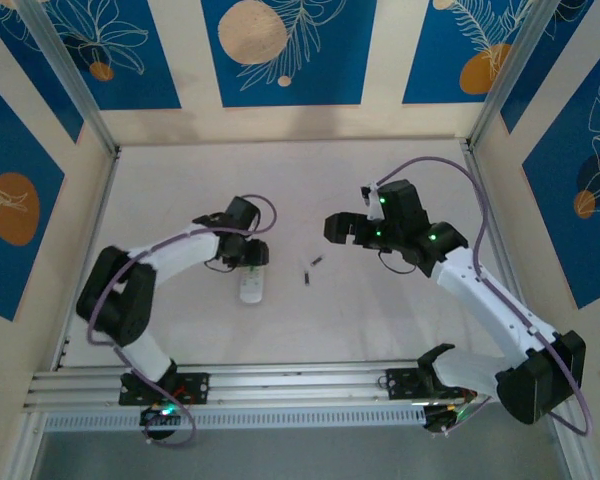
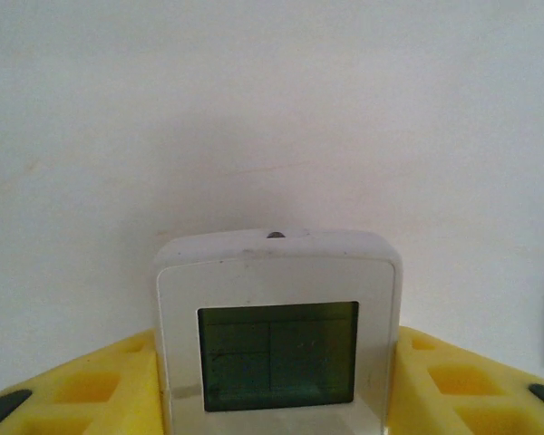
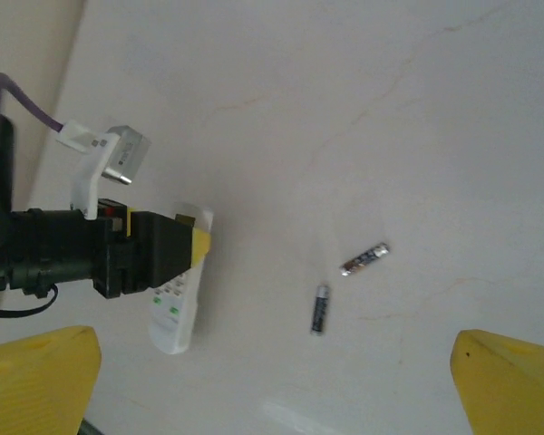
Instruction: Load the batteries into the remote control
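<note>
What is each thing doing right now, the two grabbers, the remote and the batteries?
left gripper, shut on the remote control at its display end.
right gripper, open, holding nothing.
remote control, lying face up, display blank.
batteries, lying loose, apart, not loaded.

Soft even light, faint shadows

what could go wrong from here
The left fingers grip only the screen end of the remote, which lies face up. Lifting or turning it to reach the back might let it pivot or slip. The two batteries lie loose and close together on the table. The open right fingers could nudge one and send it rolling.
</note>
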